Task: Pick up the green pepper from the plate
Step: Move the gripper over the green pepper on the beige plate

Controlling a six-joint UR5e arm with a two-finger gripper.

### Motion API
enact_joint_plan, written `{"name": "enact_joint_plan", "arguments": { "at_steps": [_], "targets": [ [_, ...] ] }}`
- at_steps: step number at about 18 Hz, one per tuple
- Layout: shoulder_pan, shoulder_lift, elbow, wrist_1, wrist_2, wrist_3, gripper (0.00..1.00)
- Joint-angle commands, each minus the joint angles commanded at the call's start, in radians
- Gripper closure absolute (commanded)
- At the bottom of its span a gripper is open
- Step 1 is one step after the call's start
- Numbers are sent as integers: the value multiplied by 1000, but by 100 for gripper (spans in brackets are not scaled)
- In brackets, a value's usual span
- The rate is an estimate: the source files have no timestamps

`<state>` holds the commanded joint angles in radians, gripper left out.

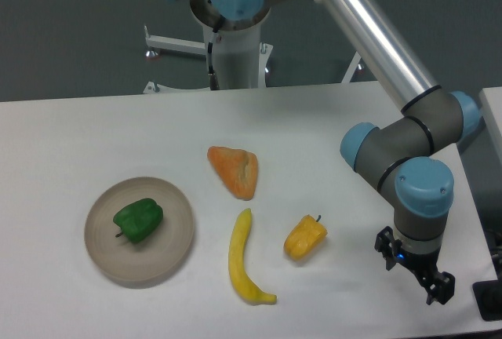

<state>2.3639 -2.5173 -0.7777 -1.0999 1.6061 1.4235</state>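
The green pepper (139,220) is small, glossy and dark green, and lies on the round beige-grey plate (174,249) at the left of the white table. My gripper (414,270) hangs at the far right near the table's front edge, far from the plate. Its dark fingers stand apart with nothing between them, so it is open and empty.
A yellow-orange pepper (305,237) lies right of centre, between the plate and my gripper. A yellow banana (242,259) lies in the front middle. An orange wedge-shaped piece (234,171) lies behind it. The arm's base (235,49) stands at the table's back edge.
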Motion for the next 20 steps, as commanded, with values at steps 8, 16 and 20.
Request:
{"name": "enact_joint_plan", "arguments": {
  "at_steps": [8,16,20],
  "targets": [
    [-40,64,-49,-31,2,-31,0],
    [-150,314,-337,-44,-89,-472,0],
    [-236,457,-549,-29,-140,-618,0]
  ]
}}
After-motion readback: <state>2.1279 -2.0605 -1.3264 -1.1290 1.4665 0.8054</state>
